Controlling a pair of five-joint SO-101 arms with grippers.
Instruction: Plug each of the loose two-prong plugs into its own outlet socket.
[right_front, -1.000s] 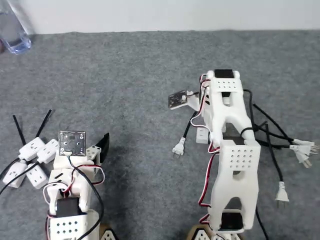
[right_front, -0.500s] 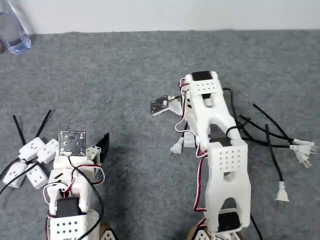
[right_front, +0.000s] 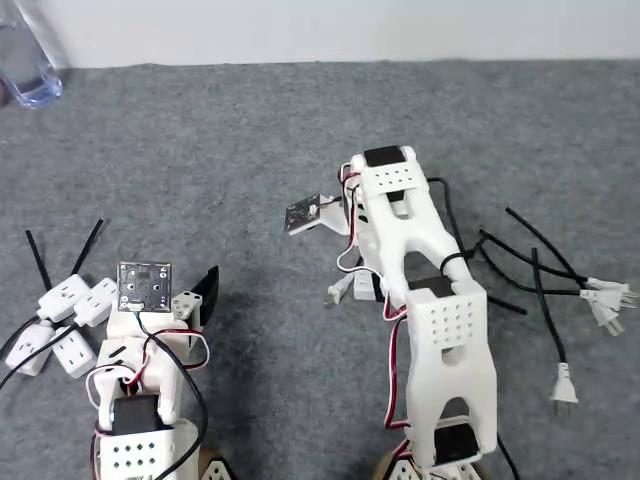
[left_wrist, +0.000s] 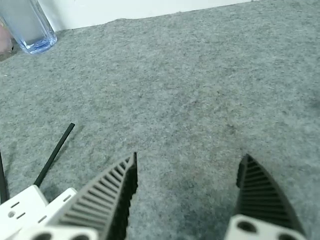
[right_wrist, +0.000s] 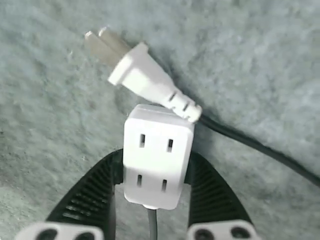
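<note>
The right gripper (right_wrist: 156, 167) is clenched on a white outlet socket (right_wrist: 157, 150) whose slots face up. A loose plug (right_wrist: 137, 77) lies on the table (right_wrist: 250, 60) just beyond this socket. Its cord end touches the socket and its prongs point obliquely away. The left gripper (left_wrist: 185, 172), released, hangs well apart from the socket.

Left gripper (left_wrist: 190, 158) was spread wide above grey carpet (left_wrist: 200, 90). White outlet sockets (left_wrist: 20, 212) and a black cord (left_wrist: 54, 155) lay near one finger.
</note>
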